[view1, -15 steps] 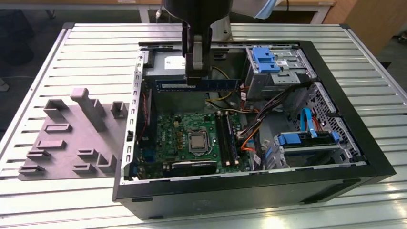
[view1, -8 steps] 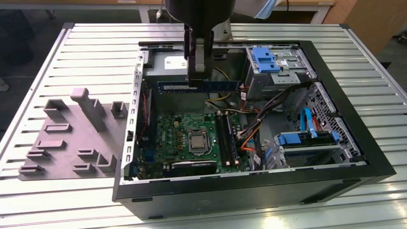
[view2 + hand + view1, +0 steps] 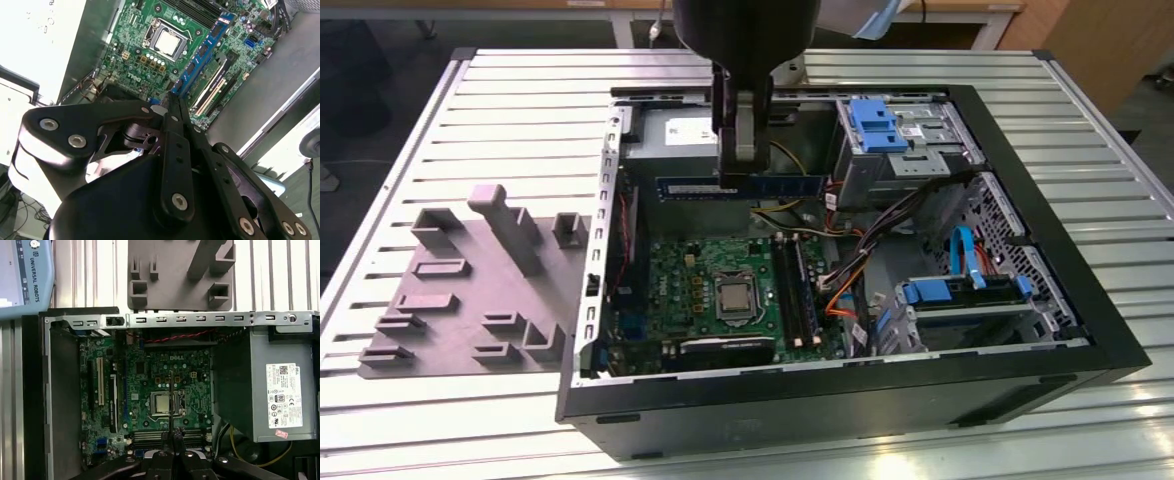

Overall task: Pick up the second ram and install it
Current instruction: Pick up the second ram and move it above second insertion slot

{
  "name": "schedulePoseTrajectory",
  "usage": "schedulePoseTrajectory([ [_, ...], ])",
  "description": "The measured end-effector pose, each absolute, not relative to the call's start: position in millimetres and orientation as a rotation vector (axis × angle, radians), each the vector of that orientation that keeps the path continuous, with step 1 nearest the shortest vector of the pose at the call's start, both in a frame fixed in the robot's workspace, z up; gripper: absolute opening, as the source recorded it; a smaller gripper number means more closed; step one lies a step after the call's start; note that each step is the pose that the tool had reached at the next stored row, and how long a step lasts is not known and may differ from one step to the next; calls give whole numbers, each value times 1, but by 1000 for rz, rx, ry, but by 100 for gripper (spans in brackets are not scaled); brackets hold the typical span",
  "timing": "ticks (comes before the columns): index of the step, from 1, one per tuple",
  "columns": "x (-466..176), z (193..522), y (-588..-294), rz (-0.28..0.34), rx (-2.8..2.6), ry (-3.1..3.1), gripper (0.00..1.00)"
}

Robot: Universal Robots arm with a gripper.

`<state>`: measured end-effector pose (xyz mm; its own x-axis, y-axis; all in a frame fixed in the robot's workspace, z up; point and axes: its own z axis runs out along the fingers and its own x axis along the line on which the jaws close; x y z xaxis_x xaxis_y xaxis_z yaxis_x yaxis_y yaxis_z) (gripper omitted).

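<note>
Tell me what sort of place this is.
Probably a robotics lab bench for computer assembly: an open computer case on a slatted metal table, a grey holder tray beside it, and the tool gripping a memory stick over the case.

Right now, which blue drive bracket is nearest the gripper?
The far blue bracket, to the exterior view's right of the gripper holding the second ram; the near blue bracket lies farther off.

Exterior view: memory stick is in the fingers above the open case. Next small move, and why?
Probably turn the wrist until the memory stick runs along the slots. The fingers hold it crosswise to them, still well above the board, so lowering now likely would not seat it.
</note>
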<state>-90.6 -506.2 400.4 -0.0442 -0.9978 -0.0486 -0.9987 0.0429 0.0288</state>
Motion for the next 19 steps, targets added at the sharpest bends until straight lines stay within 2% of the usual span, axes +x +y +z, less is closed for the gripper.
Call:
schedulePoseTrajectory([
  [19,-81,385,-506,85,-2161,2258,11],
])
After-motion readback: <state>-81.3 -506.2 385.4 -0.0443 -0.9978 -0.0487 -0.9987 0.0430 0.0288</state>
